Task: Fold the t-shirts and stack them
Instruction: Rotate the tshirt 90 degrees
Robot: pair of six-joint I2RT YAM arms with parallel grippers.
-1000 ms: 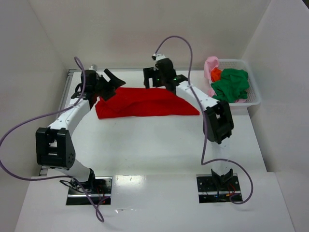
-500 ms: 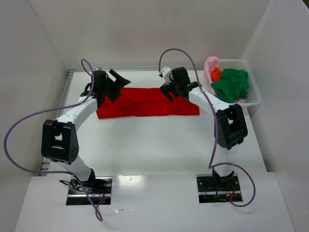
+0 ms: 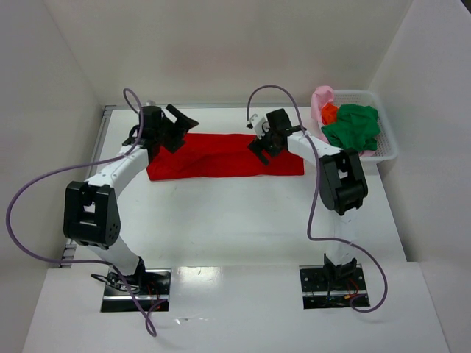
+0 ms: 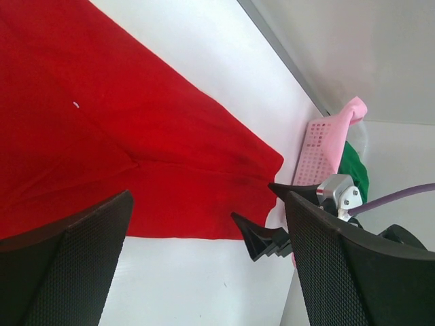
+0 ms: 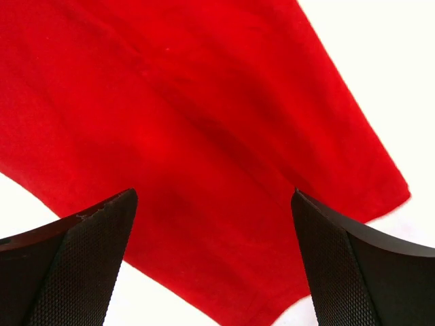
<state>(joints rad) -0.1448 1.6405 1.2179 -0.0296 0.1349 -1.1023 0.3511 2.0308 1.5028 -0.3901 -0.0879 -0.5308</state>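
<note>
Top external view: red t-shirt (image 3: 213, 158) lay flat on the table (image 3: 243, 213) at the far middle, as a long left-to-right band with a straight near edge. It looked folded once lengthwise, though the layers could not be counted. Right end was a short, blunt edge near the basket (image 3: 388, 149). Left wrist view showed a soft crease across the cloth.

Left fingers (image 4: 64, 272) were spread wide and held nothing, above the shirt's far-left end. Right fingers (image 5: 64, 272) were spread wide too, empty, over the right half, red cloth filling the gap beneath. Contact with the cloth could not be told from either wrist view.

Green t-shirt (image 3: 352, 129), pink t-shirt (image 3: 321, 98) and orange t-shirt (image 3: 329, 112) sat crumpled together in the basket at the far right, pink draped over its left rim.

Judgement: early stage. One shirt partly folded, probably needing cross folds to make a compact square. Three shirts not begun, no stack started.
</note>
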